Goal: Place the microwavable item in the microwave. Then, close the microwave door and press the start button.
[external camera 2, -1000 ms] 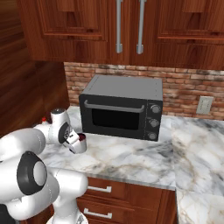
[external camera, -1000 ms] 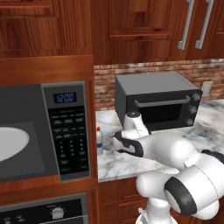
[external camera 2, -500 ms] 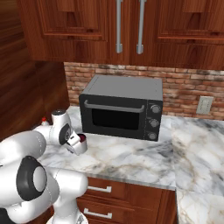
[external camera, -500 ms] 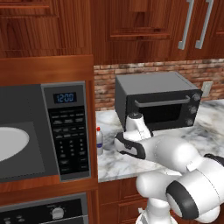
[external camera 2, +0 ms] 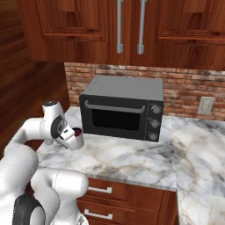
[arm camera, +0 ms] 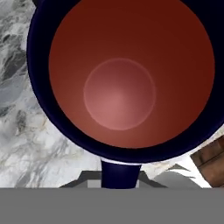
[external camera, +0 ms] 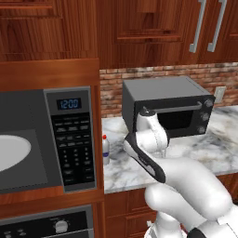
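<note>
The microwavable item (arm camera: 120, 74), a small cup with a dark rim and a deep red inside, sits right under the hand camera. In the right base view its dark red top (external camera 2: 77, 132) shows at the hand, just above the marble counter (external camera 2: 127, 156). My gripper (external camera 2: 73, 136) is shut on the cup's rim, and a dark part of the cup shows between the pale fingertips. The microwave (external camera: 46, 139) stands open at the left, with its white turntable (external camera: 10, 151), black keypad (external camera: 74, 146) and blue clock (external camera: 69, 103). Its door is out of view.
A dark toaster oven (external camera 2: 123, 107) stands on the counter just right of the hand. A slim pale bottle (external camera: 105, 148) stands by the microwave's right wall. An oven with knobs (external camera: 51, 226) sits below the microwave. Wooden cabinets (external camera 2: 132, 26) hang overhead.
The hand and the cup in it have shifted slightly up and to the left in the right base view. The rest of the scene has not moved.
</note>
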